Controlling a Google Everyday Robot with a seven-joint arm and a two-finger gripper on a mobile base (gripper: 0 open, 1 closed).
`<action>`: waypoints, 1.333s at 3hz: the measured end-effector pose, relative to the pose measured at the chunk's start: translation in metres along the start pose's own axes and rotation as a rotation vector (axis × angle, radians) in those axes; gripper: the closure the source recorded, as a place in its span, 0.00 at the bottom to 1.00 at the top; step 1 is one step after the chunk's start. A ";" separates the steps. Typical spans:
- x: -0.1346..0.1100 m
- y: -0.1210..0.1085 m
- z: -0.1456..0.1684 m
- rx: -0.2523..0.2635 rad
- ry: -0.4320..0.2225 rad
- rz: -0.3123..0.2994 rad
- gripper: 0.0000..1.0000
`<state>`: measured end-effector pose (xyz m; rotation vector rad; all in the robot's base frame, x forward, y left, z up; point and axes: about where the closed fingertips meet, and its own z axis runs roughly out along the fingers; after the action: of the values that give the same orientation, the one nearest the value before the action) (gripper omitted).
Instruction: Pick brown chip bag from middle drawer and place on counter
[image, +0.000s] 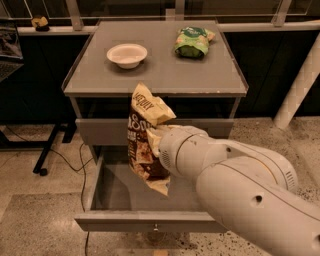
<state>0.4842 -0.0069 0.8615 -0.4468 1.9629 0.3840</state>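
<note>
The brown chip bag (140, 150) hangs upright in the air above the open middle drawer (120, 192), its top edge reaching up to the counter's front edge. My gripper (153, 137) is at the bag's right side, mostly hidden behind my white wrist and arm (235, 175), and is shut on the bag. The drawer is pulled out toward me, and the part of its grey floor that shows is bare. The counter (155, 75) is the flat grey top behind and above the bag.
A white bowl (127, 54) sits at the counter's left rear. A green snack bag (192, 42) lies at its right rear. The upper drawer front (100, 131) is closed. A dark stand leg and a cable (50, 155) are on the floor at left. A white post (300, 90) stands at right.
</note>
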 end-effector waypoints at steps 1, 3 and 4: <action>-0.029 0.002 -0.017 0.017 -0.050 -0.090 1.00; -0.114 -0.013 -0.059 0.105 -0.181 -0.223 1.00; -0.159 -0.026 -0.077 0.161 -0.275 -0.226 1.00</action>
<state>0.4978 -0.0431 1.0359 -0.4784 1.6416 0.1332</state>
